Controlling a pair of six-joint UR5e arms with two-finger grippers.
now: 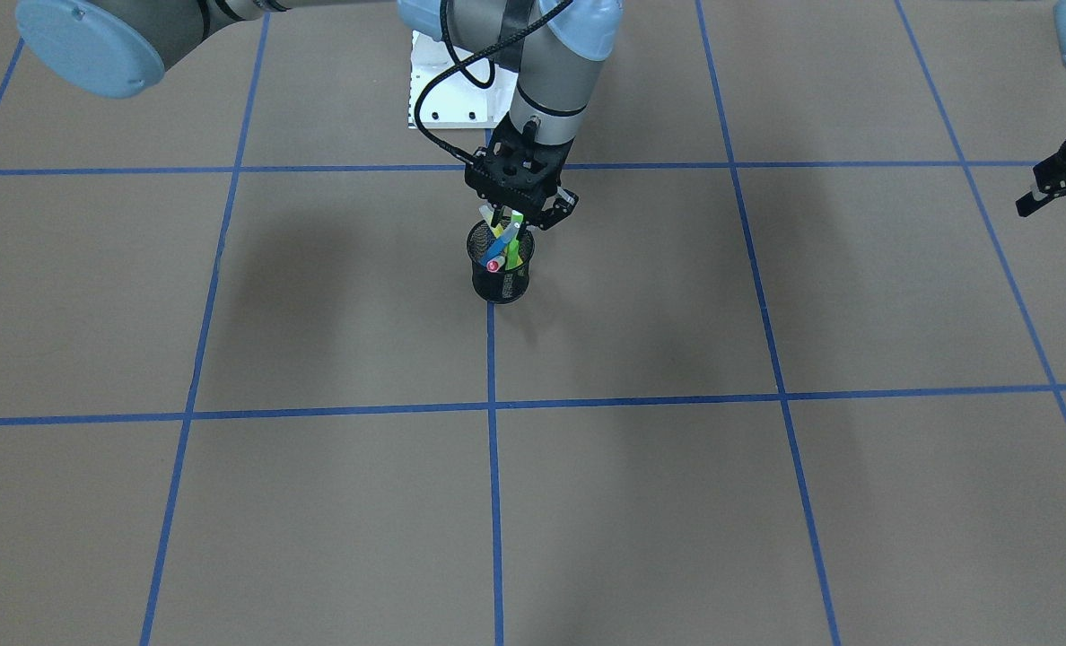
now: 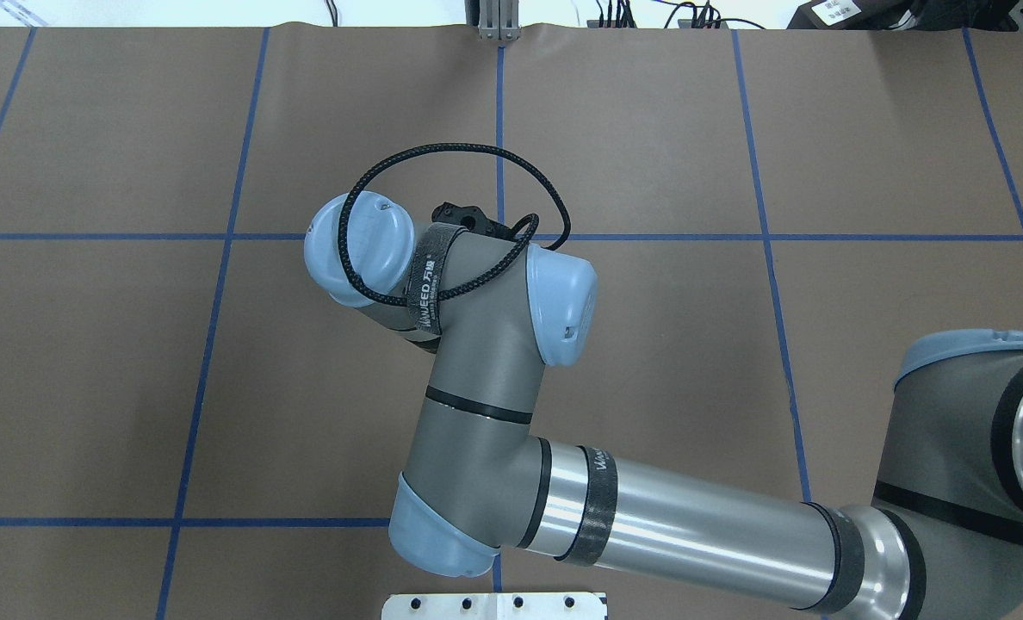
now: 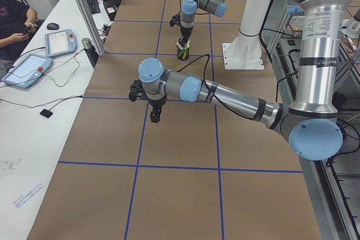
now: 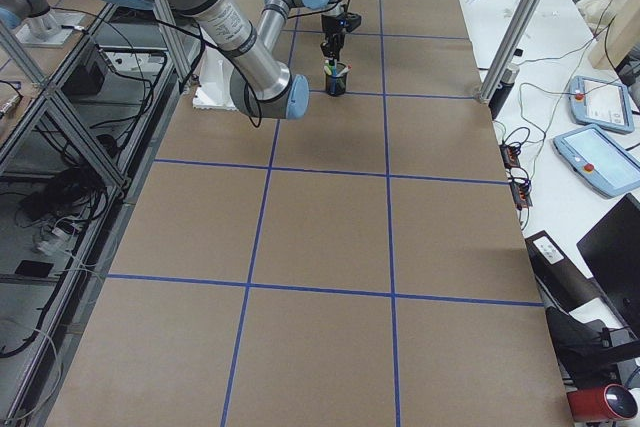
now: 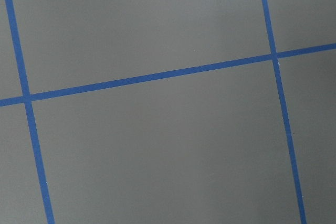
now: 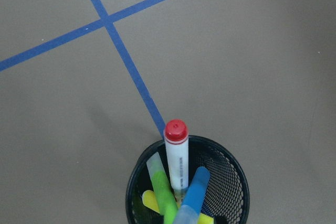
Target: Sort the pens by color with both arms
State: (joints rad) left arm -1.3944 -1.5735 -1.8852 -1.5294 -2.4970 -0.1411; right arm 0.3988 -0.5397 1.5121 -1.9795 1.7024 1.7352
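Observation:
A black mesh cup (image 1: 502,276) stands on the brown table on a blue tape line. All the pens stand in it. In the right wrist view I see the white pen with a red cap (image 6: 176,153), the green highlighter (image 6: 163,192), the blue pen (image 6: 195,190) and the yellow highlighter (image 6: 149,201). My right gripper (image 1: 526,215) hangs straight above the cup, open, its fingers on either side of the pen tops and holding nothing. My left gripper (image 1: 1061,213) is open and empty, hovering far off over bare table. In the overhead view the right arm hides the cup.
The white pedestal base (image 1: 448,85) stands just behind the cup on the robot's side. A side table with tablets (image 3: 28,68) and a person lies past the table's far edge, behind metal posts (image 3: 84,15). Blue tape lines divide the tabletop into squares.

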